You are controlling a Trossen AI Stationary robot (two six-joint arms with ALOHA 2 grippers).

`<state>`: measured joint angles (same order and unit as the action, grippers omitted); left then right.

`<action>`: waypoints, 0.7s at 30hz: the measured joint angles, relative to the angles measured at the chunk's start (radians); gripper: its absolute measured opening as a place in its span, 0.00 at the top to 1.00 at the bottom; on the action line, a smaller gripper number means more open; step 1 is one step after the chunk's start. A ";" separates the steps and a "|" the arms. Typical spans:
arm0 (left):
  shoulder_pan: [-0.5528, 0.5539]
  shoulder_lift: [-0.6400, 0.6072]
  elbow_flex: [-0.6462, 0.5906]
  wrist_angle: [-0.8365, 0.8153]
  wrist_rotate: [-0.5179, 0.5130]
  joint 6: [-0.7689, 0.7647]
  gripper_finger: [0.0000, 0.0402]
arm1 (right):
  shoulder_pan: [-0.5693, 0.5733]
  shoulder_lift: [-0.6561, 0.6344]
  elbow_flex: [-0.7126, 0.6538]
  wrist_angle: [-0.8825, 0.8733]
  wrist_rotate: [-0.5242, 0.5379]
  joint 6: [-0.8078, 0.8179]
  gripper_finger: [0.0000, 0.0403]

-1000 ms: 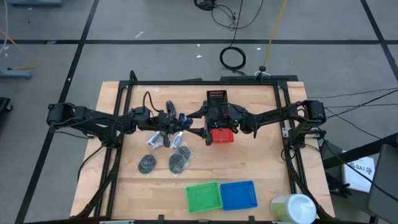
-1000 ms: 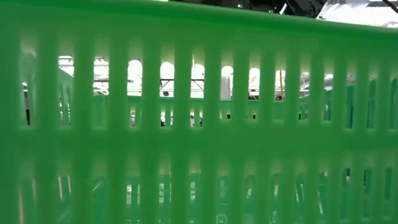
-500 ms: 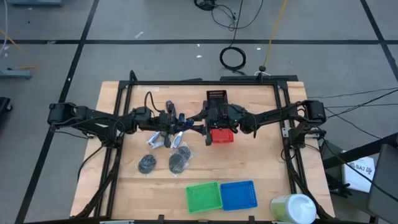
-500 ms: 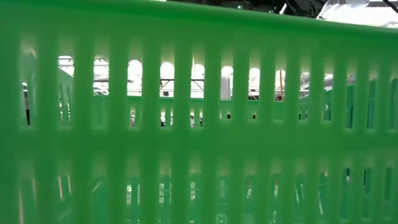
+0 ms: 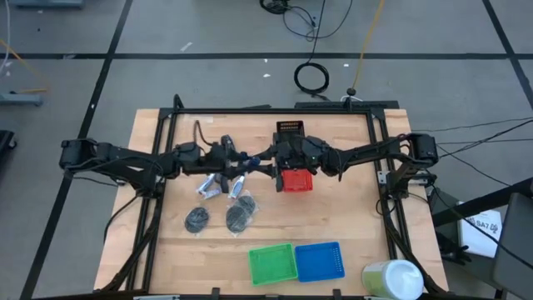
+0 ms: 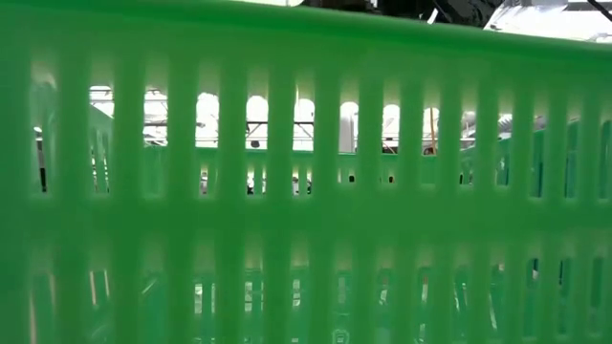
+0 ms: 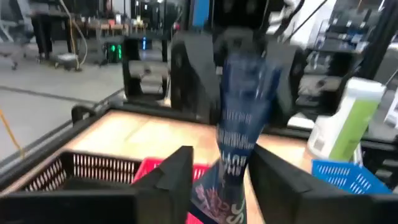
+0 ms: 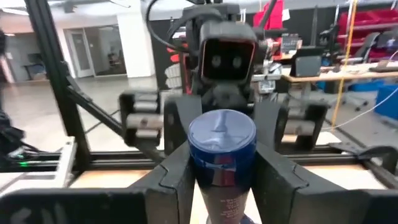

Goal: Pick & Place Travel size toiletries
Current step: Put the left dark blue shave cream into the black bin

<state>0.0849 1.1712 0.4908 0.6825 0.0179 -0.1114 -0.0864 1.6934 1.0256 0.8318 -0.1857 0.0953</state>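
Above the middle of the wooden desk [image 5: 350, 225], a dark blue squeeze tube [image 7: 239, 149] spans both arms. Left end effector [image 7: 217, 186] is letting go of 1 end and right end effector [image 8: 221, 177] grips the other.

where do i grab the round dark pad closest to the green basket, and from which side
Come straight down from above: the round dark pad lies flat on the table, so no side is exposed. Pinching across its rim, or its clear wrap, seems best; the second pad lies apart. The left gripper is opening and the right gripper is closed on a blue tube.
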 joint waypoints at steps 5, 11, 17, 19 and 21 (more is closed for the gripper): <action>0.002 -0.116 0.001 -0.018 -0.015 0.031 0.34 | -0.029 -0.012 -0.004 -0.091 -0.006 0.020 0.71; -0.001 -0.311 0.001 -0.255 -0.224 0.095 0.14 | -0.076 -0.063 -0.030 -0.191 0.000 0.008 0.71; -0.002 -0.441 0.002 -0.524 -0.400 0.056 0.07 | -0.129 -0.185 -0.175 -0.188 0.162 -0.033 0.71; -0.001 -0.455 0.001 -0.575 -0.429 0.044 0.07 | -0.149 -0.239 -0.243 -0.192 0.249 -0.032 0.71; 0.001 -0.458 0.001 -0.619 -0.462 0.031 0.07 | -0.171 -0.275 -0.302 -0.196 0.341 -0.012 0.71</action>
<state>0.0860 0.7128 0.4921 0.0637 -0.4444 -0.0799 -0.2570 1.4189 0.7235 0.6356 0.1548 0.0836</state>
